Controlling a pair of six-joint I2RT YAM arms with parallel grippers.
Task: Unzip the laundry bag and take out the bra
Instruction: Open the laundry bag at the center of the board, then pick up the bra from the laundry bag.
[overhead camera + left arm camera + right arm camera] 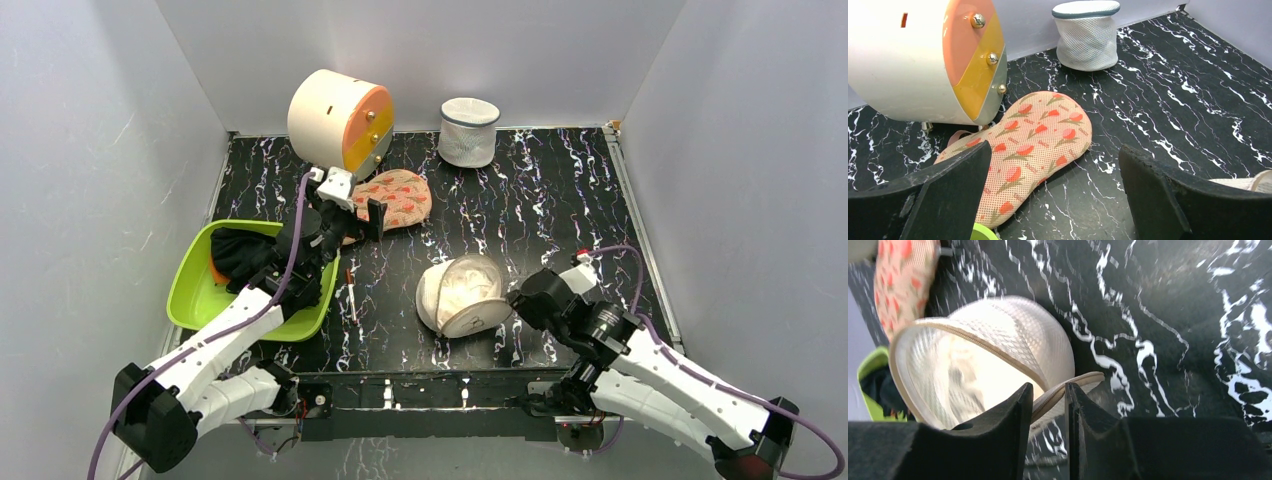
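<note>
Already the laundry bag [455, 292], lying a little toward 5 o'clock from the middle of the desk [560, 200], seems partly unzipped and gapes, but the bra [468, 278] is not out yet, while the right fingers [1008, 430] stand slightly apart at its 3 o'clock rim and the left fingers [948, 192] hang wide open near 10 o'clock

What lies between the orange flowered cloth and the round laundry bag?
Nothing. In the overhead view, only a bare stretch of black marbled table separates the cloth from the laundry bag.
</note>
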